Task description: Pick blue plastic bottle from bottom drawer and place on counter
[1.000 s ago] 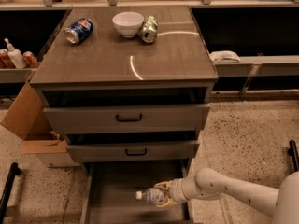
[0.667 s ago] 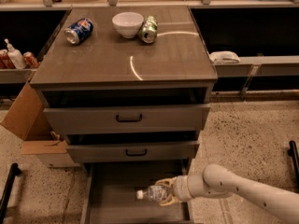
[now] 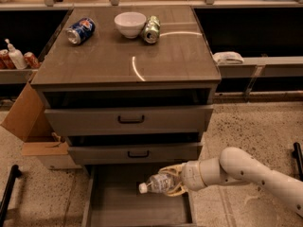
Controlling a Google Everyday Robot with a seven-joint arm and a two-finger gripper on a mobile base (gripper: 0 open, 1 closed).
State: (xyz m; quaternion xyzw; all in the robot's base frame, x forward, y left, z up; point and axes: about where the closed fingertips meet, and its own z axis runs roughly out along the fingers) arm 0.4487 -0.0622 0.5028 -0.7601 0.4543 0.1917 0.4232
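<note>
The blue plastic bottle (image 3: 157,183) is clear with a white cap pointing left, and it lies level over the open bottom drawer (image 3: 118,207). My gripper (image 3: 171,182) reaches in from the right on a white arm and is shut on the bottle's body, its pale fingers (image 3: 174,170) wrapping above and below it. The bottle looks well raised off the drawer floor. The counter (image 3: 165,56) is the glossy grey-brown top of the cabinet, well above the gripper.
On the counter lie a blue soda can (image 3: 80,30), a white bowl (image 3: 130,23) and a green can (image 3: 152,29). Two upper drawers with dark handles (image 3: 131,120) stick out slightly above the bottom drawer. A cardboard box (image 3: 28,126) stands at left. Side shelves flank the cabinet.
The gripper with the bottle has risen clearly and stayed at the drawer's right side. The arm has shifted.
</note>
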